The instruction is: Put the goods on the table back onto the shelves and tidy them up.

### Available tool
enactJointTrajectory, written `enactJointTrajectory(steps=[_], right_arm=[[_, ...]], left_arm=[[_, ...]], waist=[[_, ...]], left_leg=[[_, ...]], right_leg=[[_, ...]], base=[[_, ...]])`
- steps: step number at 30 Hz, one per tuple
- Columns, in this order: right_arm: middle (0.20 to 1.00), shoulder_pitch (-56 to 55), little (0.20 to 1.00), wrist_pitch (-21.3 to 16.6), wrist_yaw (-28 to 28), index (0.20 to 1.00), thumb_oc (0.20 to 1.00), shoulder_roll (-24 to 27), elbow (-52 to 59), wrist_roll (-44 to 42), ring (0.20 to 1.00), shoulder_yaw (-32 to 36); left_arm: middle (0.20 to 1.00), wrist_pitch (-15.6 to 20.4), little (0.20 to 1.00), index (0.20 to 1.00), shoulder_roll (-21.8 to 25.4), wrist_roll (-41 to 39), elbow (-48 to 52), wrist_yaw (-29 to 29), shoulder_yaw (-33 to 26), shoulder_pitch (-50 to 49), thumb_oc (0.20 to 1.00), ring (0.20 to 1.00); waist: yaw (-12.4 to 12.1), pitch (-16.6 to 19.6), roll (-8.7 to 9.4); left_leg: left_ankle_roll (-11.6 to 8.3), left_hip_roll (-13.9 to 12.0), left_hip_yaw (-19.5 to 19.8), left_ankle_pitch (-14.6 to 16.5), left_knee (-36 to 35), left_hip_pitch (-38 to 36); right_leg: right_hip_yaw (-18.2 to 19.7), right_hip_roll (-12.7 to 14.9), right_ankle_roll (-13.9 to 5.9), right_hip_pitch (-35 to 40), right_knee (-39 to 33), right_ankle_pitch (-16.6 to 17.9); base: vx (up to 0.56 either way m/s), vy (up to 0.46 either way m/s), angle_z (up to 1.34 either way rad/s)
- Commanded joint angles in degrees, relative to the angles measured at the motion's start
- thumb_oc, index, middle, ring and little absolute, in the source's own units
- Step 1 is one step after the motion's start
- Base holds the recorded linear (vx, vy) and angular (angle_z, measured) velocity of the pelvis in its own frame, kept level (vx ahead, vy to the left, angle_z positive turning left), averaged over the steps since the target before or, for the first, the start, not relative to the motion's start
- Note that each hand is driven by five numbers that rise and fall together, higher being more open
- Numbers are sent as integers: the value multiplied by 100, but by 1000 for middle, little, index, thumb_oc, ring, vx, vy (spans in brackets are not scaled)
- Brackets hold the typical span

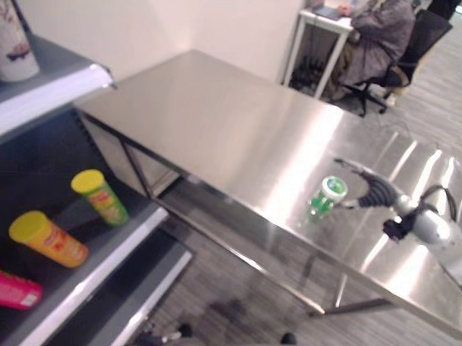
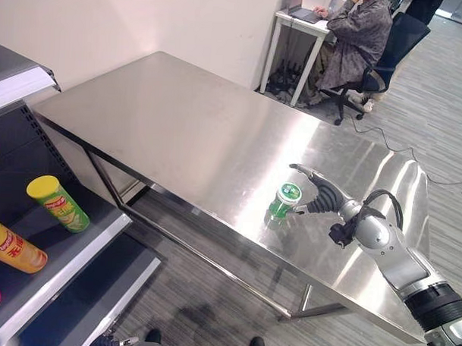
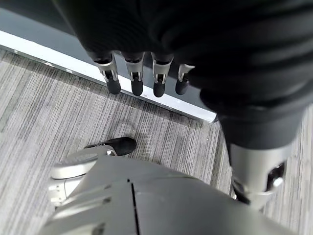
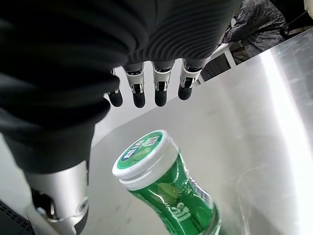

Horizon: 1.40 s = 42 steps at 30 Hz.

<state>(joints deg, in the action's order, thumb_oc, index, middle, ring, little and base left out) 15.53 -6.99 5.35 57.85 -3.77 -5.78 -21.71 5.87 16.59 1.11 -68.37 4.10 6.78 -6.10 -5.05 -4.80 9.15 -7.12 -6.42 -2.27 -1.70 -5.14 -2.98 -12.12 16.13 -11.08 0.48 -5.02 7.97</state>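
Right hand (image 2: pixel 326 196), fingers spread wide and gripping nothing, sits just at 3 o'clock of an upright green bottle with a white cap (image 2: pixel 284 201) on the steel table (image 2: pixel 195 126). Left hand (image 3: pixel 146 73) hangs relaxed above the floor (image 3: pixel 44 112). At 9 o'clock, shelves (image 2: pixel 99 240) carry two yellow-lidded canisters (image 2: pixel 57 202).

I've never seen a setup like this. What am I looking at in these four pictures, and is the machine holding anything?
This is a humanoid robot tidying goods onto shelves. Two pictures come from cameras in its head, looking down; the other two from cameras on its wrists.

On the shiny steel table stands one small green bottle with a white cap. The robot's right hand reaches beside it with fingers open, not gripping it yet. Its left hand hangs over the carpet, fingers relaxed, holding nothing.

On the dark shelf to the left stand a green tube with a yellow lid, an orange tube and a pink one. A person sits at a desk behind.
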Motion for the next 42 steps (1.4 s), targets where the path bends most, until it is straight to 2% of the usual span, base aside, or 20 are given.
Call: enactJointTrajectory(steps=[1, 11, 15, 32, 33, 34, 35, 36, 37, 42], right_arm=[[1000, 785, 1000, -123, -89, 1000, 1000, 35, -93, -125, 1000, -203], [1000, 788, 1000, -72, -47, 1000, 1000, 75, -260, 106, 1000, -371], [1000, 832, 1000, -31, -180, 1000, 1000, 1, -508, 381, 1000, -405], [1000, 962, 1000, -3, -298, 1000, 1000, -359, -686, 495, 1000, -503], [944, 973, 944, -5, -301, 944, 944, -368, -703, 491, 944, -509], [831, 982, 831, -6, -302, 831, 831, -373, -716, 486, 831, -509], [360, 998, 360, -7, -297, 360, 360, -373, -724, 483, 360, -526], [360, 1025, 360, -4, -291, 360, 360, -372, -738, 480, 360, -549], [200, 1053, 200, -5, -282, 200, 200, -376, -747, 473, 200, -575], [200, 1060, 200, 6, -222, 200, 200, -358, -761, 481, 200, -641]], left_arm=[[1000, 52, 1000, 1000, 47, -114, -111, 4, 158, 163, 1000, 1000], [1000, 55, 1000, 1000, 53, -146, -45, 32, 177, 165, 1000, 1000], [1000, 53, 1000, 1000, 46, -126, -24, 69, 217, 172, 1000, 1000], [1000, 38, 1000, 1000, 78, -115, 33, 153, 242, 192, 1000, 1000], [1000, 43, 1000, 1000, 81, -116, 33, 153, 242, 194, 1000, 1000], [1000, 42, 1000, 1000, 81, -112, 30, 159, 243, 193, 1000, 1000], [1000, 37, 1000, 1000, 81, -108, 31, 155, 251, 195, 1000, 1000], [1000, 37, 1000, 1000, 83, -108, 35, 155, 259, 194, 1000, 1000], [1000, 41, 1000, 1000, 87, -104, 39, 154, 264, 198, 1000, 1000], [1000, 40, 1000, 1000, 89, -111, 47, 147, 258, 193, 1000, 1000]], waist=[[-287, -184, -20], [-309, -240, -3], [-315, -260, -22], [-408, -300, 27], [-413, -301, 31], [-419, -301, 34], [-422, -300, 37], [-428, -304, 43], [-432, -305, 46], [-439, -305, 57]], left_leg=[[139, -86, 111, 587, 14, 35], [138, -84, 162, 576, 14, 84], [139, -85, 175, 575, 14, 96], [165, -54, 244, 570, 14, 145], [164, -53, 252, 569, 14, 150], [164, -51, 254, 571, 14, 151], [163, -49, 256, 571, 14, 152], [162, -50, 253, 568, 14, 151], [160, -52, 253, 568, 14, 150], [156, -64, 268, 574, 14, 142]], right_leg=[[107, 639, -392, -94, 304, 340], [53, 643, -392, -93, 298, 299], [17, 645, -392, -85, 289, 287], [-40, 672, -392, -67, 281, 310], [-47, 673, -392, -66, 286, 312], [-52, 673, -392, -65, 289, 315], [-57, 675, -392, -61, 289, 320], [-63, 678, -392, -57, 291, 325], [-63, 678, -392, -59, 293, 326], [-69, 675, -392, -41, 289, 309]], base=[[10, -1, 5], [3, -4, 4], [0, 0, 0], [0, 1, 1], [0, 0, 0], [0, 0, 0], [0, 0, 0], [0, 0, 0], [0, 0, 0], [1, -4, 3]])
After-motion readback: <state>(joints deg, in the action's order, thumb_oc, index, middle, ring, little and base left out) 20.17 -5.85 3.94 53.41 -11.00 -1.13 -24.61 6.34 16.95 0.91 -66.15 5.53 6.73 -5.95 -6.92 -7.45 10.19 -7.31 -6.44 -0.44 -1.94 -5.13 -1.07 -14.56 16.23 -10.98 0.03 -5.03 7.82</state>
